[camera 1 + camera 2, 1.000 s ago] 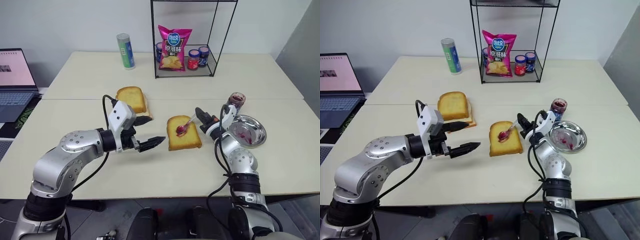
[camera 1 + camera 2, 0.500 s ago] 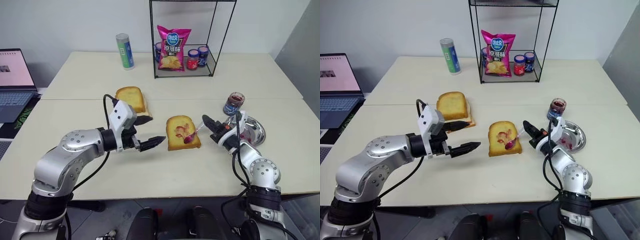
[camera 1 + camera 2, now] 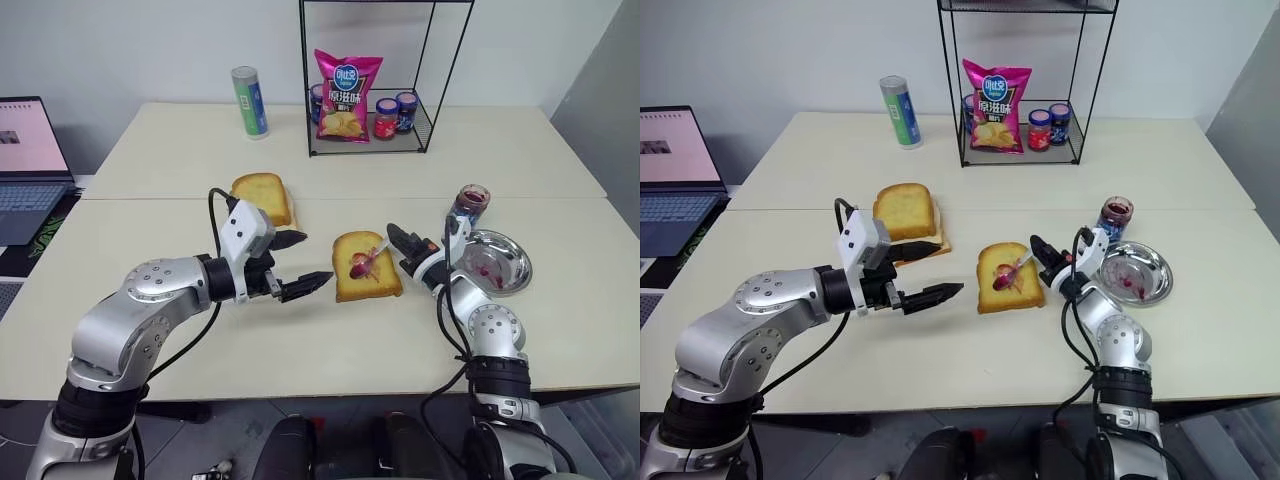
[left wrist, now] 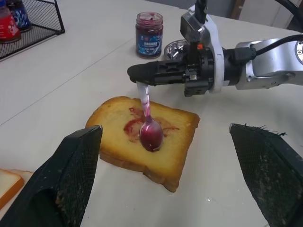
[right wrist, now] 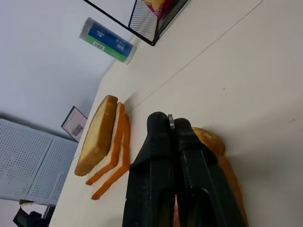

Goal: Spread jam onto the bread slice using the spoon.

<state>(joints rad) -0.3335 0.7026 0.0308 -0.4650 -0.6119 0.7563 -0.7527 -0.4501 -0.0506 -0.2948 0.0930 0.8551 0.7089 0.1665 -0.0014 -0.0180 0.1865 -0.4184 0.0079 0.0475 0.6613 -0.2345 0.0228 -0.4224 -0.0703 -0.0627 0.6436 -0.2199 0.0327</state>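
Left wrist view showed the right tool (image 4: 142, 74) pressed together on the thin handle of the small pale silvery spoon (image 4: 147, 118), black fingers level, pointing toward the robot's left. Spoon hung down from the fingertips, long axis steeply tilted, bowl loaded with glossy dark red-purple jam (image 4: 151, 135) and touching the face of the thick square golden toast slice (image 4: 142, 142). A thin reddish smear already lay around the bowl near the slice's middle; most of the face looked bare, so spreading was judged only begun.

Key relation: slice lay just beside and below the right tool's tips, on its left side, so the spoon bowl sat over the slice's centre. Next stroke probably needed to drag across the slice toward a crust edge. Left arm clearly nearer; right forearm reached in over the front edge of the pale bench (image 3: 300, 340), wrist level.

Left tool (image 3: 300, 265) spread wide, holding nothing, hovering above the bench just left of the slice, pointing at it, not touching. Could steady the slice if it slid.

Slice sat near the bench's middle, toward the front edge. Pile of similar toast slices (image 3: 262, 198) farther back-left. Round shallow steel dish (image 3: 495, 262) and open jam jar (image 3: 469, 204) near the right edge.
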